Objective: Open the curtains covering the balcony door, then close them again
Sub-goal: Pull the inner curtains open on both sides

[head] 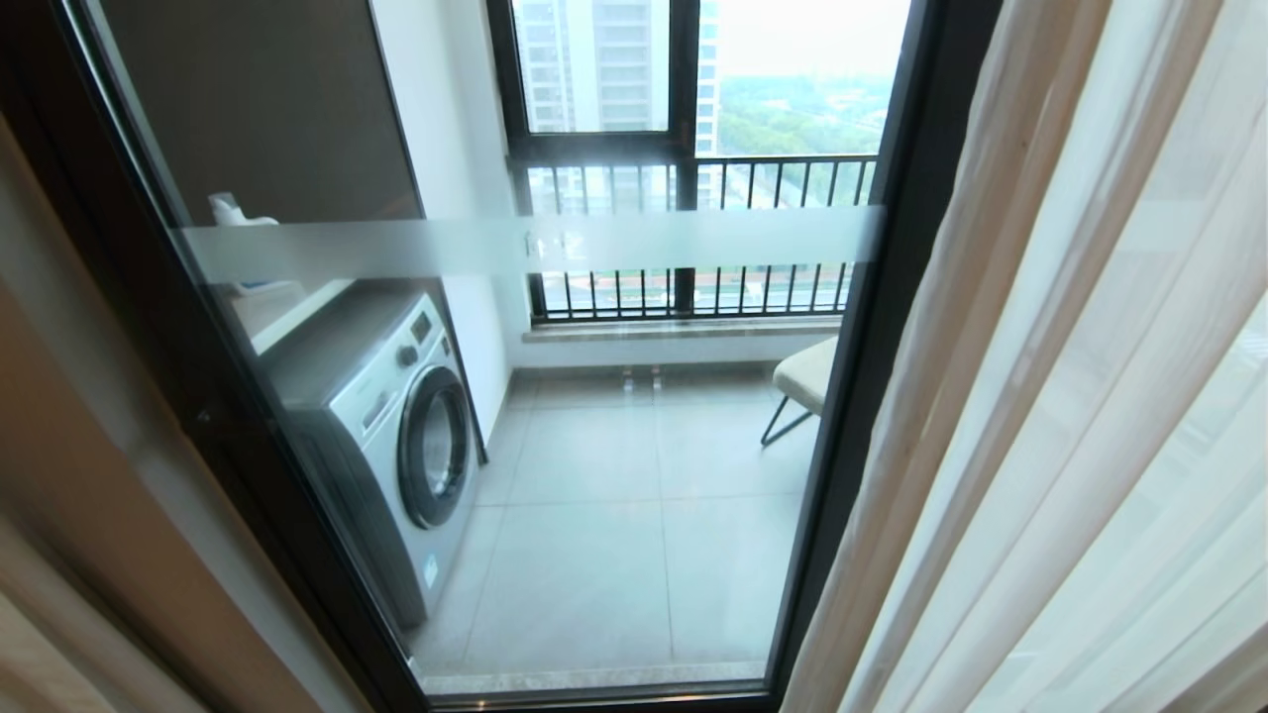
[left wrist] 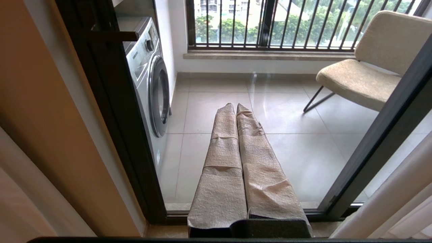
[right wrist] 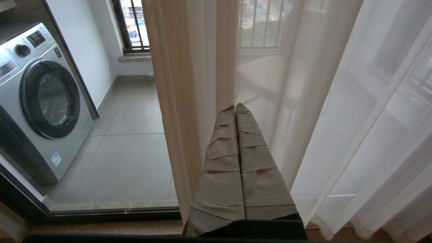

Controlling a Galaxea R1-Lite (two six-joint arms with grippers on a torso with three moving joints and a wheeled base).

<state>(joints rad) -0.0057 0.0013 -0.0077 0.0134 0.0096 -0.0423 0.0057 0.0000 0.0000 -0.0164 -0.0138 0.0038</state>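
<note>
Two curtain layers hang drawn aside, baring the balcony door (head: 897, 297).
White sheer curtains (head: 1070, 396) fill the right, beige drape (head: 59, 555) the left; a washing machine (head: 386, 436) and chair (head: 804, 376) show through the glass. Left end effector (left wrist: 235, 107) and right end effector (right wrist: 235, 108) both have wrapped fingers pressed together, the right beside the sheers.

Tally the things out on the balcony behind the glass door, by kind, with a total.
Silver front-loading washing machine: 1
Beige upholstered chair with thin black legs: 1
Black-framed window with barred railing: 1
Small white object on the shelf above the washer, too unclear to identify: 1
Total: 4
</note>
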